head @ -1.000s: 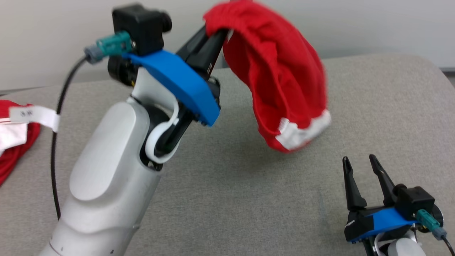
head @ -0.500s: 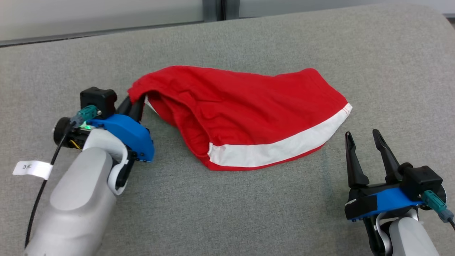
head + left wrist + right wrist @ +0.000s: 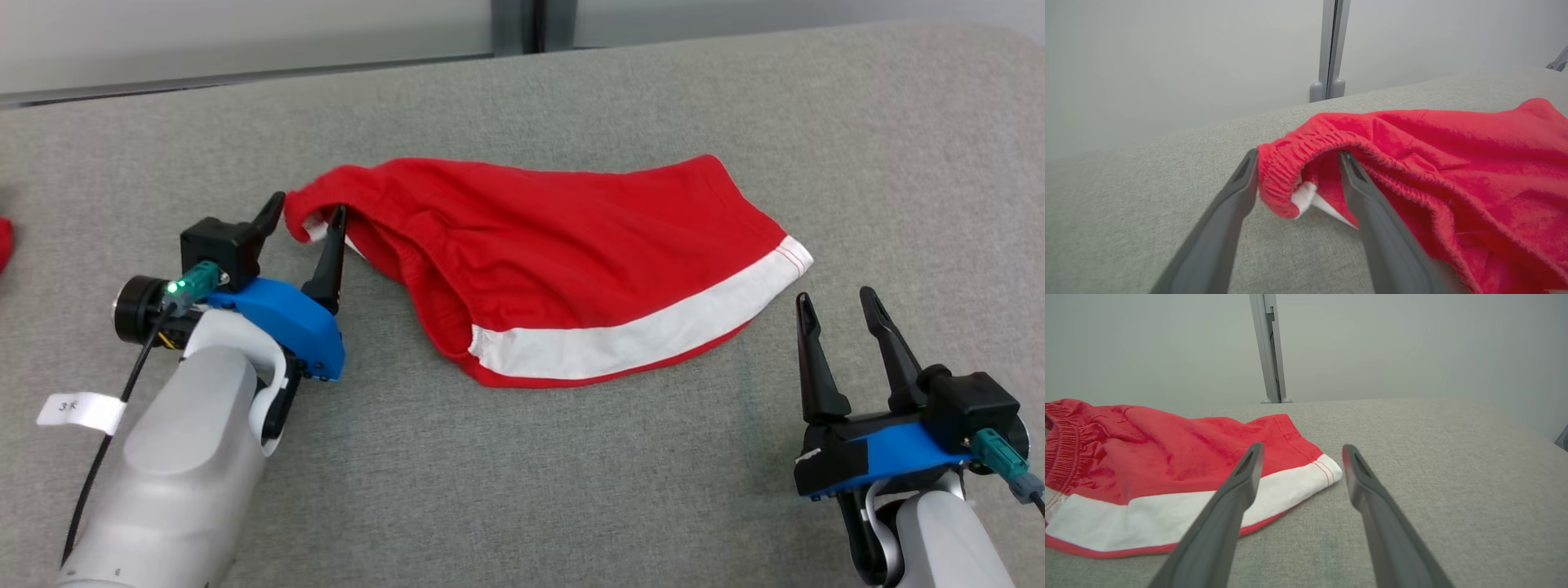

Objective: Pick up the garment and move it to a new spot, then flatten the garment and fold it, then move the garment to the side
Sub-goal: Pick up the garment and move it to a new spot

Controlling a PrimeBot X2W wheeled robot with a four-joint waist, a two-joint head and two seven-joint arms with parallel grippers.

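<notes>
The garment [image 3: 571, 253] is a pair of red shorts with a white band down one side, lying loosely spread on the grey padded surface [image 3: 522, 490]. My left gripper [image 3: 306, 214] is open at its left end, and the bunched elastic waistband corner [image 3: 1286, 179] sits loose between the two fingers. My right gripper [image 3: 837, 306] stands open near the front right, just short of the hem corner [image 3: 1327, 469], with nothing between its fingers. In the right wrist view the garment [image 3: 1147, 465] stretches off to the left.
A grey post [image 3: 1269, 347] rises against the pale wall behind the surface's far edge. A sliver of other red cloth [image 3: 4, 243] shows at the left border. A white tag [image 3: 77, 411] hangs on my left arm's cable.
My left gripper lowered the garment from the air onto the surface, then opened and released the waistband. The head camera tilted down. The right gripper stayed put.
</notes>
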